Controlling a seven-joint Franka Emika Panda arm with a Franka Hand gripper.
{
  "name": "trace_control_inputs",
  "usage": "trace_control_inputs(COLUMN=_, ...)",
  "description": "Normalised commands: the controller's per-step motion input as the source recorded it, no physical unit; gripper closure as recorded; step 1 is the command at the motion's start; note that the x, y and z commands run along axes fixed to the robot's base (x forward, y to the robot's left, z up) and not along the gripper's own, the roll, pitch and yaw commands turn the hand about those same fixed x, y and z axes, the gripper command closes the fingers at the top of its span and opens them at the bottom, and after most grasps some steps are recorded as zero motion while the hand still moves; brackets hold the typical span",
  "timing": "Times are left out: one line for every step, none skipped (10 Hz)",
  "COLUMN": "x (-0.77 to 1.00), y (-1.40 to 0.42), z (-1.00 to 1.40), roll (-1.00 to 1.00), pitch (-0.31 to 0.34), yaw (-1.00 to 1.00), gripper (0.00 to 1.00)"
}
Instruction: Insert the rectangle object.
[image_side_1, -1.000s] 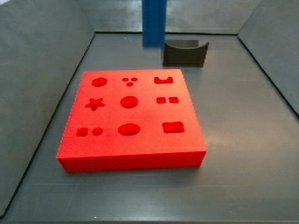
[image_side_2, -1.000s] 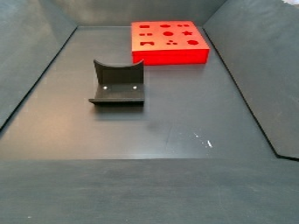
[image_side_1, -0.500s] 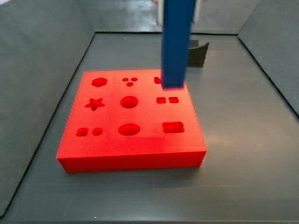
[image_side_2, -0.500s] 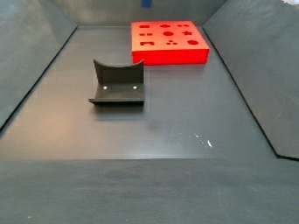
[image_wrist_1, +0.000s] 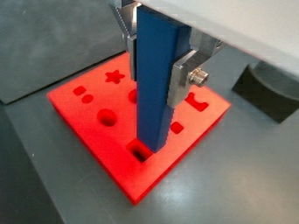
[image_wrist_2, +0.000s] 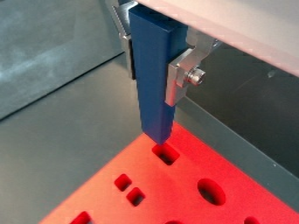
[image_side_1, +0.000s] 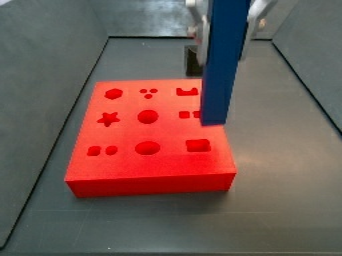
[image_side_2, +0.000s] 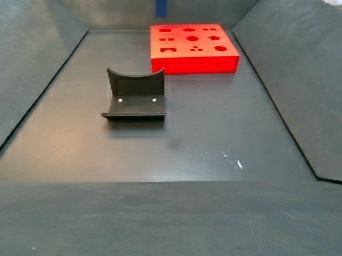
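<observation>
Silver finger plates (image_wrist_1: 184, 77) clamp the rectangle object (image_wrist_1: 156, 83) near its top, one on each narrow side face, so the gripper (image_wrist_2: 156, 48) carries the bar upright with most of its length hanging free below. I judge that high hold is what leaves the lower end free to go down into a hole without the fingers meeting the block. The bar is a plain blue prism with flat matte faces and crisp edges, and it looks rigid.

Its lower end hangs just above the red block (image_wrist_1: 103, 131), over or very near a small rectangular recess (image_wrist_2: 167, 155) close to one edge; both wrist views show the tip apart from the surface, not yet entered. In a side view the bar (image_side_1: 223, 60) stands over the block's right-hand part (image_side_1: 147, 140), hiding some of its holes.

The block is a thick, smooth slab with a dull finish, cut with circles, a star, small squares and a notched shape. Since these recesses differ in outline, the tip probably has to be squared up with the one that fits.

On the dark grey floor, well apart from the block, stands the fixture (image_side_2: 132, 96), a dark bracket with a curved top edge. The gripper shows in that side view.
</observation>
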Motion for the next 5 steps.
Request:
trace_control_inputs(x=0.0, y=-0.31, z=-0.54, roll=0.15, pitch=-0.156, yaw=0.23, gripper=1.0)
trace_control_inputs(x=-0.05, y=-0.13, z=-0.25, roll=0.09, pitch=-0.084, yaw=0.02, gripper=1.0)
trace_control_inputs(x=0.0, y=0.0, z=0.0, roll=0.02, pitch=0.0, yaw=0.0, gripper=1.0)
trace_control_inputs(x=-0.17, y=0.07, z=-0.29, roll=0.16, pitch=-0.003, yaw=0.0, gripper=1.0)
trace_control_inputs(x=-0.34, y=0.14, z=-0.3, roll=0.14, pitch=-0.003, yaw=-0.03, gripper=1.0)
